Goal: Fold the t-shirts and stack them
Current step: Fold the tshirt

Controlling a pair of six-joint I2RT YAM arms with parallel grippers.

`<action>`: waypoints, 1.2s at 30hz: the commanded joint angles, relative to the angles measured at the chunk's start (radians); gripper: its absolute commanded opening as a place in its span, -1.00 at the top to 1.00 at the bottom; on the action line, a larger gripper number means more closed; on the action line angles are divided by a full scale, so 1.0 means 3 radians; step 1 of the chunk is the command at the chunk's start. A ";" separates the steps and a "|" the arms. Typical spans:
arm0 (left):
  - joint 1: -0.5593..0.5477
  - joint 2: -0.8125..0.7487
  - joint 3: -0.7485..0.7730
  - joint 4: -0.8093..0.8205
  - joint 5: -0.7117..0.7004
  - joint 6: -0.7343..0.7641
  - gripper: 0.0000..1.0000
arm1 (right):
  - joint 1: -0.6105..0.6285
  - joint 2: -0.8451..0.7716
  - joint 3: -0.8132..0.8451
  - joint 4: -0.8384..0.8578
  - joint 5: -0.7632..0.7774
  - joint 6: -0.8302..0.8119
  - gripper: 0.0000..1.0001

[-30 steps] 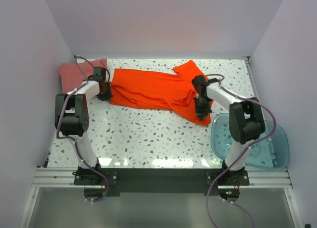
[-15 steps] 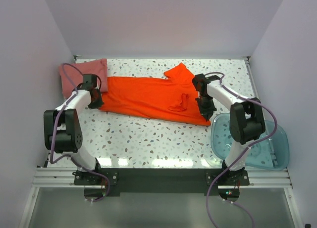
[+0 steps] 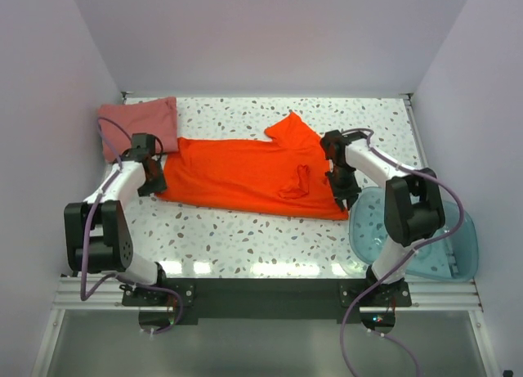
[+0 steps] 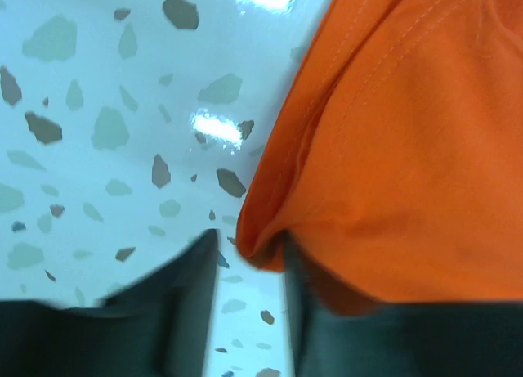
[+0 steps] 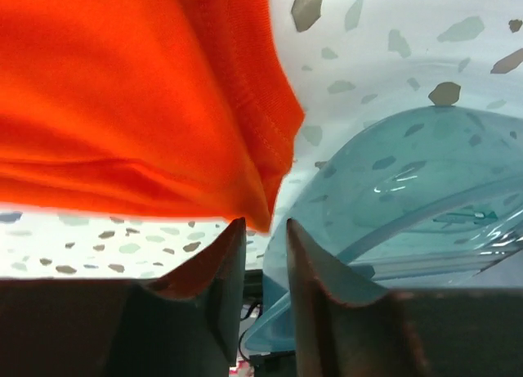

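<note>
The bright orange-red t-shirt [image 3: 245,172] lies spread across the speckled table [image 3: 245,230], one sleeve pointing to the back. My left gripper [image 3: 151,178] sits at its left hem. In the left wrist view the jaws [image 4: 249,246] stand slightly apart, with a fold of the orange shirt [image 4: 392,148] loose at their tips. My right gripper [image 3: 344,190] is at the shirt's right corner. Its jaws [image 5: 261,226] are also parted, and the shirt's corner [image 5: 122,91] hangs just above the gap. The dusty pink-red t-shirt [image 3: 139,119] lies folded at the back left.
A translucent blue tub [image 3: 417,238] stands at the front right, close beside my right gripper, and it fills the right of the right wrist view [image 5: 409,181]. White walls enclose the table on three sides.
Both arms dragged the orange shirt toward the front and to the left and laid it flatter. Both grippers, shut on its edges before, have now parted their jaws.
</note>
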 commanded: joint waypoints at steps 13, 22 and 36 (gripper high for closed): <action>-0.0238 -0.0358 0.0372 -0.0105 0.0166 -0.0155 -0.88 | -0.0001 0.0042 0.1375 -0.0270 -0.0907 -0.0028 -0.32; -0.0775 0.0097 0.0382 0.0345 0.0489 -0.0304 -1.00 | 0.0004 0.0575 0.1687 0.0348 -0.1220 0.0258 -0.54; -0.0775 0.0440 0.0157 0.0514 0.0300 -0.0119 -1.00 | 0.0126 0.1081 0.1570 0.0747 -0.1010 0.0468 -0.54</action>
